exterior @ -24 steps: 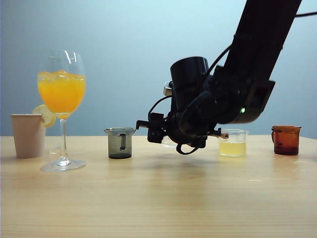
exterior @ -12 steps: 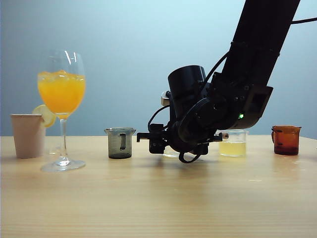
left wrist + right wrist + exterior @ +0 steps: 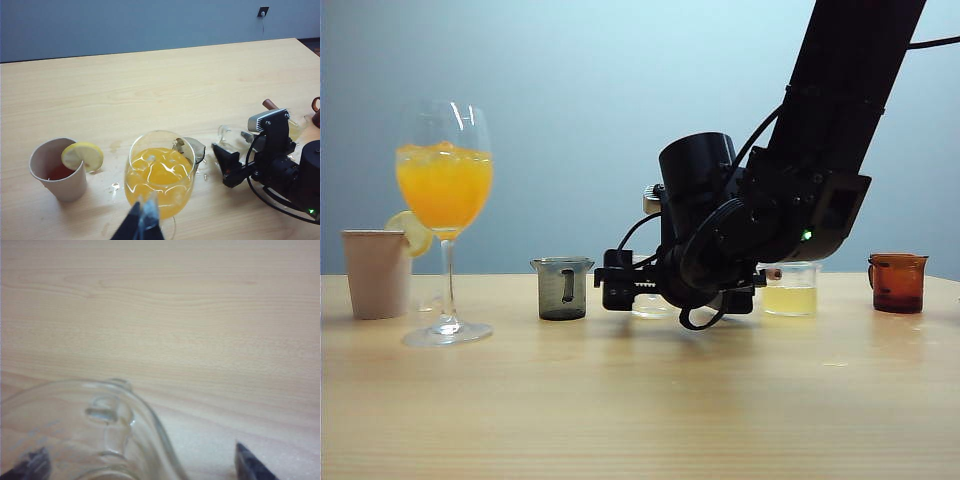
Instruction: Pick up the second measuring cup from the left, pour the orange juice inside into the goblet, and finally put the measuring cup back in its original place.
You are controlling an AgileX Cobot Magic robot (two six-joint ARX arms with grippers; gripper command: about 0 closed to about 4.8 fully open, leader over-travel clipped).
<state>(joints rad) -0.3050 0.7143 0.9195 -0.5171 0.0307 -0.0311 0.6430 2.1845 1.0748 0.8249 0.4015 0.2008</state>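
Observation:
The goblet [image 3: 444, 190] stands at the left, its bowl full of orange juice [image 3: 444, 188]. The second measuring cup [image 3: 648, 304], clear and with no juice in it, stands on the table between the grey cup and the yellow-green one. My right gripper [image 3: 632, 290] is low over the table, open, one finger on each side of this cup [image 3: 100, 425] with a gap to the fingertips [image 3: 250, 465]. My left gripper [image 3: 143, 220] is shut with nothing in it, above the goblet [image 3: 160, 172] on its near side. The left wrist view also shows the cup [image 3: 231, 136] inside the right gripper [image 3: 245, 142].
A smoky grey cup [image 3: 562, 288] stands right of the goblet. A beige paper cup [image 3: 376, 273] with a lemon slice [image 3: 82, 156] is at the far left. A cup of yellow-green liquid [image 3: 790, 290] and an amber cup [image 3: 897, 283] stand at the right. Droplets lie near the goblet's foot.
My right gripper sank a little with the measuring cup, then its fingers spread and let the cup go onto the table. The goblet and the other cups stayed put.

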